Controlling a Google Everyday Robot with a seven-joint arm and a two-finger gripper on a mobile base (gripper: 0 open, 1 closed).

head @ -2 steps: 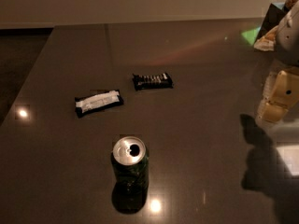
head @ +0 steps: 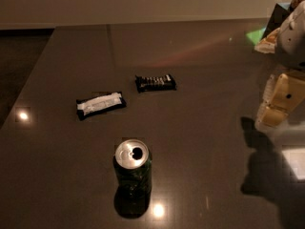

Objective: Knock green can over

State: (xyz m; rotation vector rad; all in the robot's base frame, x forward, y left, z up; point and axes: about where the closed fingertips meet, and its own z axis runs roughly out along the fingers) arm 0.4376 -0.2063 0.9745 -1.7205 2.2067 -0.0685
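Note:
The green can (head: pixel 133 167) stands upright near the front middle of the dark table (head: pixel 200 80). Its silver top with the pull-tab opening faces up. My gripper (head: pixel 276 106) hangs at the right edge of the view, well to the right of the can and a little farther back. Its pale yellow fingers (head: pixel 283 99) point down toward the table. It casts a dark shadow on the table below it. It does not touch the can.
Two flat snack-bar wrappers lie behind the can: one with a white face (head: pixel 100 104) at the left, a dark one (head: pixel 155 82) to its right. Bags and a green item (head: pixel 267 37) sit at the far right corner.

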